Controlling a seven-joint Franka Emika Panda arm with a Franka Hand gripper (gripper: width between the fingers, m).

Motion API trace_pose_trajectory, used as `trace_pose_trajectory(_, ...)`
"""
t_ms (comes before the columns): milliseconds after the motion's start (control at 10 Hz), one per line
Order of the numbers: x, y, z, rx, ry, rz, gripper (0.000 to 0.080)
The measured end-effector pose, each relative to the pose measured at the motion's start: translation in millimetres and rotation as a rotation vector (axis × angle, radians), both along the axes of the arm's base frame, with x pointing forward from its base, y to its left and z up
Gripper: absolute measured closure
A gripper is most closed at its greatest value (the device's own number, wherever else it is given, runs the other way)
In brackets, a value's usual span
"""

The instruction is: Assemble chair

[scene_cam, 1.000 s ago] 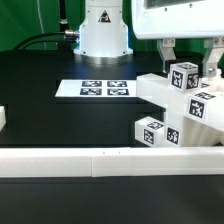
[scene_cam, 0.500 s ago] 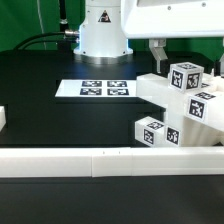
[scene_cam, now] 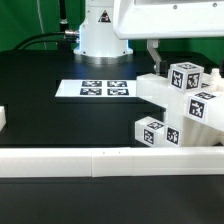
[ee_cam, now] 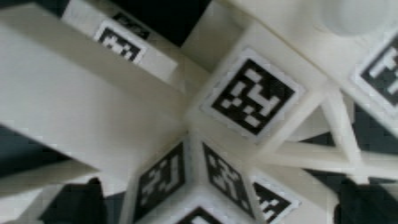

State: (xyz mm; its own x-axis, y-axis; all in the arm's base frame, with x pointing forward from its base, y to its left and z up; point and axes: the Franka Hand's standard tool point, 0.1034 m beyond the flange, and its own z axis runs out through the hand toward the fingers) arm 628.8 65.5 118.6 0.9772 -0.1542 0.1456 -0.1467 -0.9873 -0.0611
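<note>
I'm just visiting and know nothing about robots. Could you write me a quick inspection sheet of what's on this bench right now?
Surface: black table, bare in the middle.
Job's things: white chair parts with square tags, stacked together at the exterior view's right.
Clutter: marker board lying flat; low white border wall along the front.
Grippers: gripper above the chair parts; open.
Cables: black cables behind, near the robot base.
Surroundings: green backdrop.
</note>
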Motion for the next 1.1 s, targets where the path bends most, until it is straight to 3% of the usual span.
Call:
trace_pose_trajectory(600,0.5,-6.7,-0.2,-0.056,-0.011,0.306,0.0151)
trace_pose_trajectory(900,0.6,-6.7,-0.2,-0.056,-0.011,0.304,0.0517)
trace_pose_trajectory(1100,0.6,-6.6,-0.2,-0.049,-0.01,0.269,0.0516)
